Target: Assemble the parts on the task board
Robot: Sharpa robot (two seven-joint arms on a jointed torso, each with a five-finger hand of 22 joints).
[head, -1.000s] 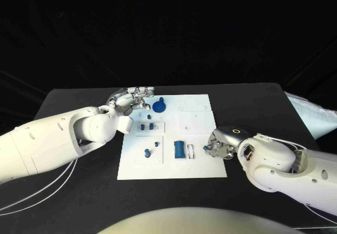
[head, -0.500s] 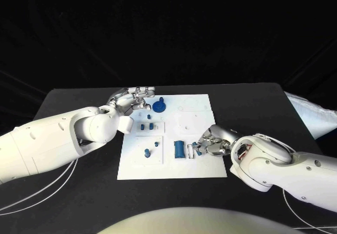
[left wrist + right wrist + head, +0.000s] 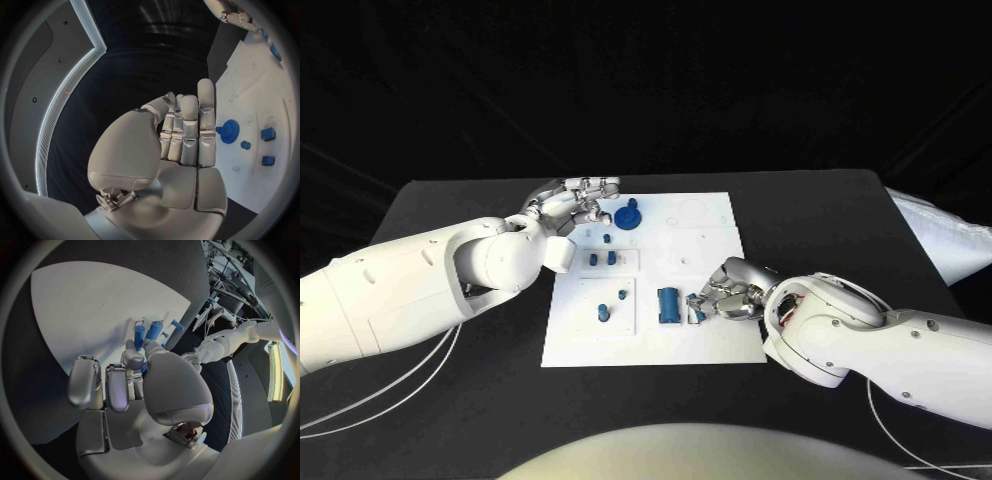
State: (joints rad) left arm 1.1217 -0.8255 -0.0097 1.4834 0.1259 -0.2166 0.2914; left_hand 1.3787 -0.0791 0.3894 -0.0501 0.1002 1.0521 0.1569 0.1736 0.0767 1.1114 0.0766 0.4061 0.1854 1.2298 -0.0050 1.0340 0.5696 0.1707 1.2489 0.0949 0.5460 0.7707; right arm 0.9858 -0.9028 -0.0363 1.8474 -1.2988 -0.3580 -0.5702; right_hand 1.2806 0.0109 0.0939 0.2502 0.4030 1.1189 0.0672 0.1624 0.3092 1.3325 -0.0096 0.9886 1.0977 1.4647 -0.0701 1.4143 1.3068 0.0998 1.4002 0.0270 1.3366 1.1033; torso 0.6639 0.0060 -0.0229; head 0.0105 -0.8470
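Right hand at the board's right edge, about four o'clock from board centre, fingers curled in toward the blue cylinder lying in its tray. Right wrist view: fingertips close over the cylinder ends, a small blue piece apparently tucked under them; whether anything is actually pinched cannot be told. Judged: placed low and side-on so as to reach the tray without crossing the rest of the board.

Blue cylinder lying flat, long axis running twelve to six, in the lower-middle recess of the task board. Beside it, toward nine o'clock, a small blue peg standing upright and another blue peg just above it. Further toward twelve, two small blue blocks side by side, with a further blue piece above them.

Blue gear seated near the board's top left corner, roughly eleven o'clock from centre. Left hand just beside it, above the board's top left corner; left wrist view shows fingers straight and together, palm bare, nothing held. Judged: parked clear at the corner, leaving the lower board free for the other arm.

Board lying square on the black table, midway between the two arms. Assembly judged late; most pieces already seated.
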